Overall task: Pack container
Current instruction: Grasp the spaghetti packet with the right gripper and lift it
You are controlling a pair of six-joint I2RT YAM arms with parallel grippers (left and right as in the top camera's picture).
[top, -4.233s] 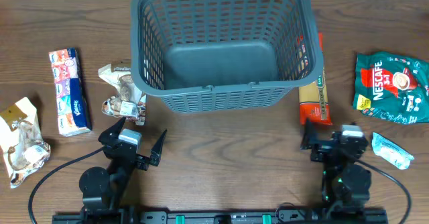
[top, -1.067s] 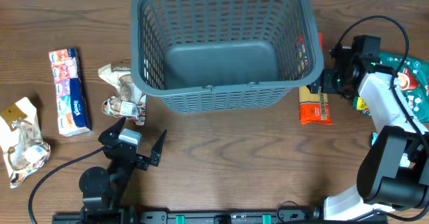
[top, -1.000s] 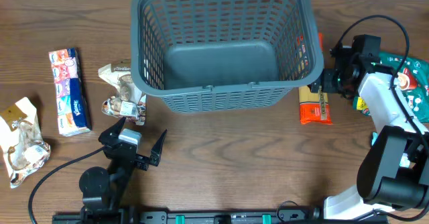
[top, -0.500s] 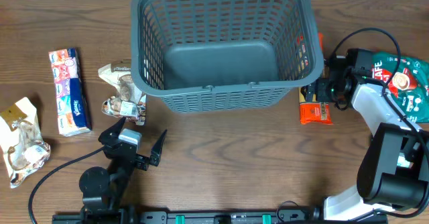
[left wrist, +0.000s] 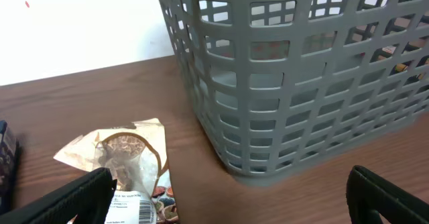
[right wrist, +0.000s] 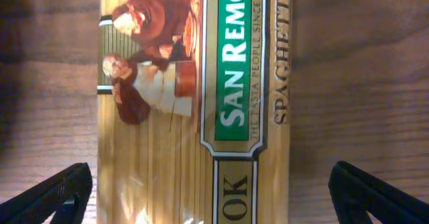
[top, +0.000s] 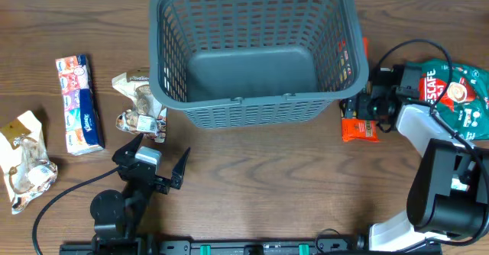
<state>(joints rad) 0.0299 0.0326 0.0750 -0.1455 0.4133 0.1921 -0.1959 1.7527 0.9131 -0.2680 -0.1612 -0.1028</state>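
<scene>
Right gripper [top: 361, 107], fingers wide, sits over the spaghetti pack [right wrist: 194, 96] beside the basket [top: 252, 110]. Pack looks stiff, light, snappable, so I'd pinch mid-length. Left gripper [top: 155, 154] is wide open too.

The container [top: 252, 114] is a large dark grey basket with slatted lattice walls and a solid base. It stands upright, mouth up, at the top centre of the overhead frame.
</scene>
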